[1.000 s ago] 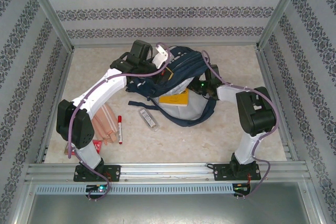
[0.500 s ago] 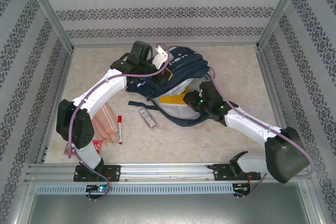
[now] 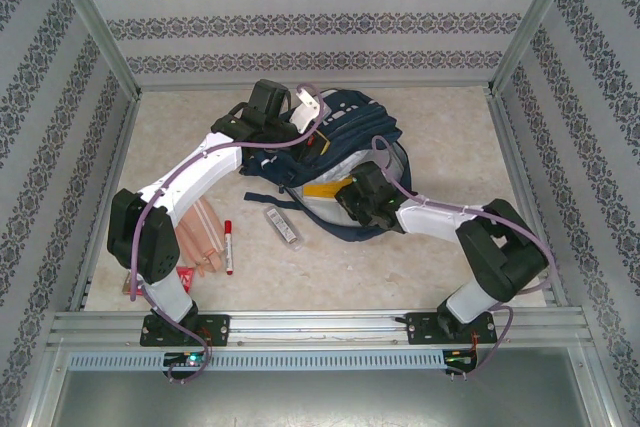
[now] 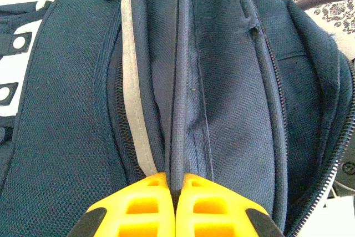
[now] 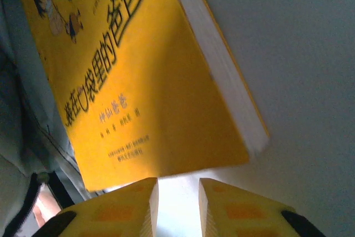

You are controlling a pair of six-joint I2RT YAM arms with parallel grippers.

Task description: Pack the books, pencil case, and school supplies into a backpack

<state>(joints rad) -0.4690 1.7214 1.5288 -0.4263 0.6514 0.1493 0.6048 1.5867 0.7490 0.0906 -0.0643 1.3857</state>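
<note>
The navy backpack [image 3: 355, 127] lies at mid-table with its mouth toward me. My left gripper [image 3: 316, 117] is at its top, shut on a piped fabric edge of the backpack [image 4: 177, 109], which runs down between the yellow fingers [image 4: 141, 203]. The yellow book [image 3: 322, 190] lies inside the opening on the pale lining [image 5: 294, 54]. My right gripper [image 3: 347, 199] is in the mouth, just short of the book's [image 5: 138, 81] near edge, open with nothing between its fingers [image 5: 125, 206]. The clear pencil case [image 3: 282, 226], red-capped marker [image 3: 228, 247], wood pieces [image 3: 200, 237] and red packet [image 3: 185, 275] lie on the table at left.
Patterned walls and metal posts fence the table on three sides. A rail [image 3: 320, 322] with both arm bases runs along the near edge. The left arm [image 3: 190, 182] arches over the wood pieces. Bare tabletop [image 3: 450, 127] stretches right of the backpack.
My right arm has swung its gripper leftward into the backpack's mouth, now covering much of the book from above. The left gripper and the loose supplies have not moved.
</note>
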